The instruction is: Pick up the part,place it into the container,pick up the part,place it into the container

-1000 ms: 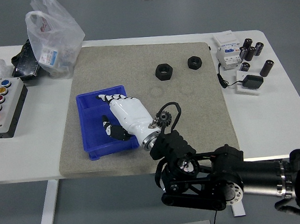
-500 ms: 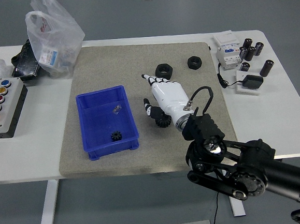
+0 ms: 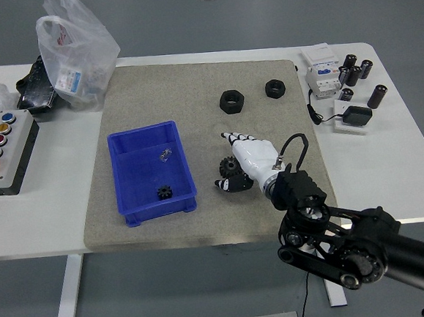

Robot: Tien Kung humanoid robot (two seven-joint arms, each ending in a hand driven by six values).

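At the far left of the white table (image 3: 47,215) a grey control box (image 3: 4,151) with coloured buttons is seen, and behind it a clear plastic bag (image 3: 75,52). On the grey mat (image 3: 191,79) a blue bin (image 3: 153,172) is set, and one small black gear (image 3: 164,193) is already lying inside it near the front wall, with a small clear scrap farther back.

Just right of the bin, on the mat, a second black gear (image 3: 229,164) is found, tucked under the thumb side of the right hand (image 3: 252,159). Contact appears to be made by the dark fingertips (image 3: 223,184) at its lower edge, but whether the gear is truly clamped or only touched cannot be told; the fingers are spread rather than curled down around it.

Farther back, two black nuts (image 3: 232,101) are lying well apart from the hand, and at the right edge a white breaker (image 3: 320,73) and some black cylinders (image 3: 356,70) are kept.

The risk is judged to lie in the grasp: the gear is small and low, so it could be pushed sideways along the mat or pinched off-centre and dropped before the bin wall is cleared. The bin itself could be nudged if the carry is made too low.

The right arm is brought in from the lower right, with its forearm low and the white palm turned downward, fingers pointing toward the upper left. The left arm is not seen.
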